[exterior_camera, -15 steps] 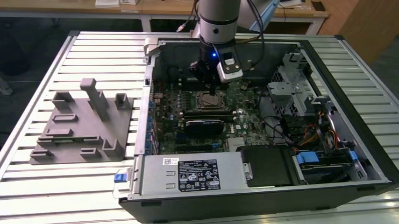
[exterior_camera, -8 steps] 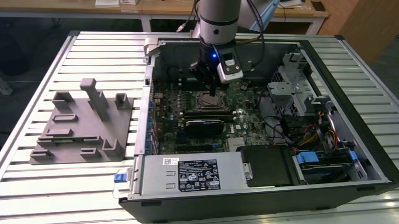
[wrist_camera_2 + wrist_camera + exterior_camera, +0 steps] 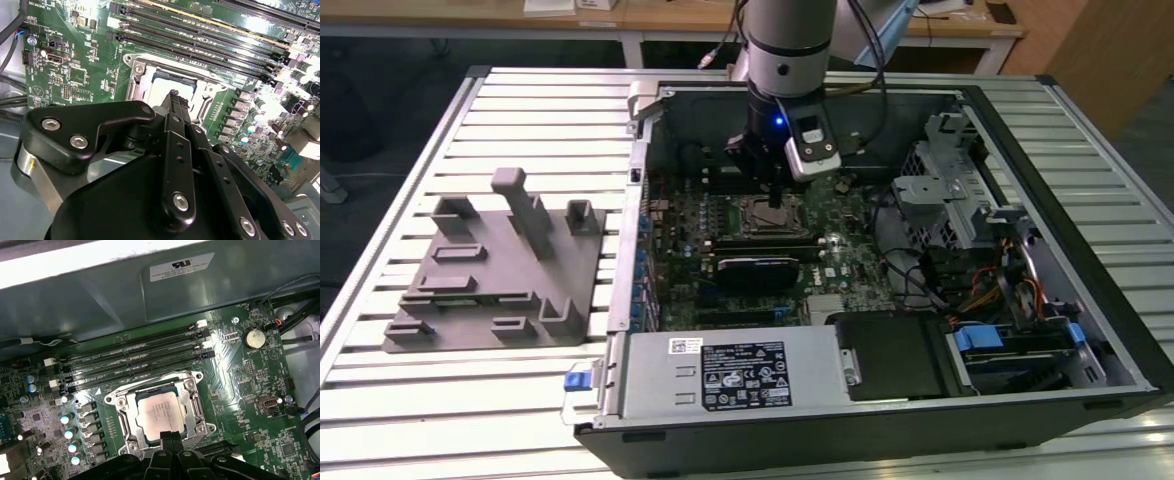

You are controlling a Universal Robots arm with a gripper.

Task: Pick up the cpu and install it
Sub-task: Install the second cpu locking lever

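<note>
Your worktop [image 3: 520, 110] of ribbed metal carries the open computer case [image 3: 1067, 300] across most of its width, with the grey fixture block [image 3: 494, 270] lying near the edge at the exterior view's left. Inside the case, the motherboard [image 3: 250, 390] lies flat, so the arm can come at it straight from above. The socket [image 3: 192, 407] sits beside the memory slots [image 3: 135, 352], and the cpu [image 3: 160, 412] already rests square in it, pale top up. Your pincer [image 3: 170, 437] hangs just over the chip; its tips look drawn together and clamp nothing.
</note>
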